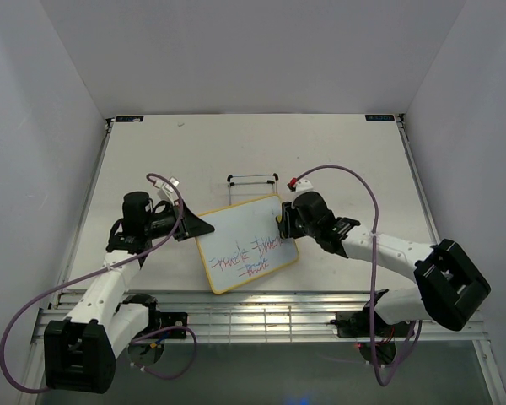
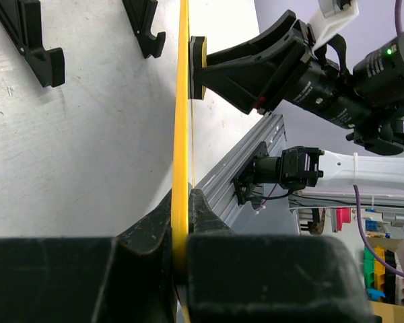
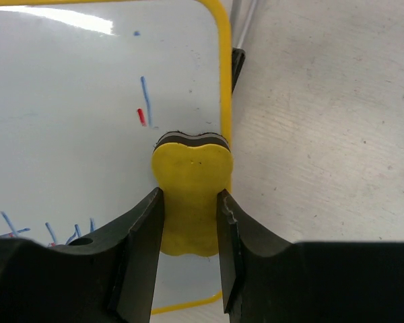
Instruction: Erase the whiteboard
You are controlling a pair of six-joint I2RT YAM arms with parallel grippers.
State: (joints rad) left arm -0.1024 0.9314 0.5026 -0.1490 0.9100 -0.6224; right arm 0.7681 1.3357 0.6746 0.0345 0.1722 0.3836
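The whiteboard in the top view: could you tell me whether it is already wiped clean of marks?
No, red and blue scribbles cover the part of the whiteboard nearest the arm bases.

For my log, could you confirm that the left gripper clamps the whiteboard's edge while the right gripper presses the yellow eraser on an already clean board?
No: the whiteboard is not clean; the top external view shows red and blue scribbles on it. The left gripper does clamp its edge, and the right gripper presses the yellow eraser on it.
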